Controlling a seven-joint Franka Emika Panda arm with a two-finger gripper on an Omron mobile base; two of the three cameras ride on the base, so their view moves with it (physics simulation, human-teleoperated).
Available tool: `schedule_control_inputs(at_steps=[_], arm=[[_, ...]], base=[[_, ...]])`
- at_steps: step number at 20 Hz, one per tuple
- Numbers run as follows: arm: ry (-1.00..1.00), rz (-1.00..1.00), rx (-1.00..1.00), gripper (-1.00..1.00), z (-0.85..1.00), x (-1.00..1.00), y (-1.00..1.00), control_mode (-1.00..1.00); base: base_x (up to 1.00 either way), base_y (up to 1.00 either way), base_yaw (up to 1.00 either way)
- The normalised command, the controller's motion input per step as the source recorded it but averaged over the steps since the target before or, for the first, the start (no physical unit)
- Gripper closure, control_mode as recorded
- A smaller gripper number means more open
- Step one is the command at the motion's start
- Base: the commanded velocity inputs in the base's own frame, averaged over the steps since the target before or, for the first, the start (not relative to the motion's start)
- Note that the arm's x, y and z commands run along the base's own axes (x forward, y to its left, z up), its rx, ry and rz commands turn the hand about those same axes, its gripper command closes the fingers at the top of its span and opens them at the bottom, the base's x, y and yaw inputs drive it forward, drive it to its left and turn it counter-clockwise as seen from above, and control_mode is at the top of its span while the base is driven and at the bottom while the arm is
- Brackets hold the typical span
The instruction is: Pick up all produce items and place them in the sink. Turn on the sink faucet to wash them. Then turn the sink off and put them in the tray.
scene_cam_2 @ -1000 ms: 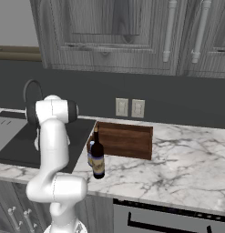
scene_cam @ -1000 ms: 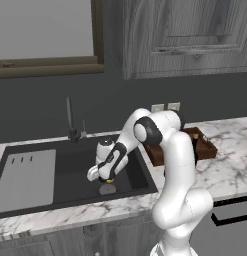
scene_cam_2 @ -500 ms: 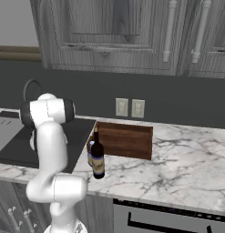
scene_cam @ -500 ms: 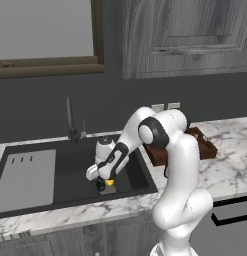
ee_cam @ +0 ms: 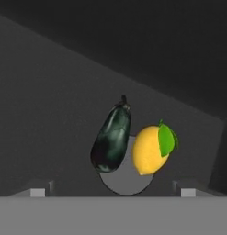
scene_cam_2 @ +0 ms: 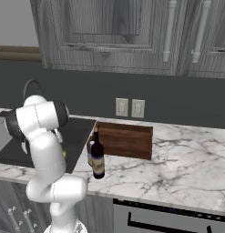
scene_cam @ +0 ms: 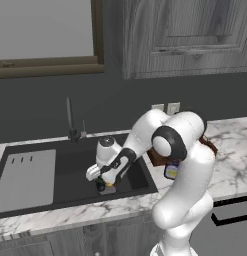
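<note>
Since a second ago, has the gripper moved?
Yes. The gripper has shifted slightly toward the sink's front wall, opening over the lemon.

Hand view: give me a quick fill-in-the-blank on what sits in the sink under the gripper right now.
1. The roundish bright yellow lemon lies in the dark grey sink basin beside a dark ____ oval vegetable.
2. Both pieces partly cover the round silver ____.
3. The yellow fruit carries a small green ____ at its upper end.
4. The gripper hangs above them with its jaws ____, holding nothing.

Missing words: green; drain; leaf; open
</note>
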Motion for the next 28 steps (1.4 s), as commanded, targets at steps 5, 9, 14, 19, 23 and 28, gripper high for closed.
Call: schedule_control_inputs(at_steps=[5,9,14,19,23,28], arm=[[-0.13,0.0,0.0,-1.0,0.54,-0.46,0.0,-1.0],[-0.15,0.0,0.0,-1.0,0.57,-0.45,0.0,-1.0],[-0.15,0.0,0.02,-1.0,0.63,-0.46,0.0,-1.0],[-0.13,0.0,0.03,-1.0,0.77,-0.35,-0.02,-1.0],[-0.14,0.0,0.03,-1.0,0.72,-0.22,-0.03,-1.0],[-0.15,0.0,0.02,-1.0,0.65,-0.17,-0.01,-1.0]], base=[[0.0,0.0,0.0],[0.0,0.0,0.0],[0.0,0.0,0.0],[0.0,0.0,0.0],[0.0,0.0,0.0],[0.0,0.0,0.0]])
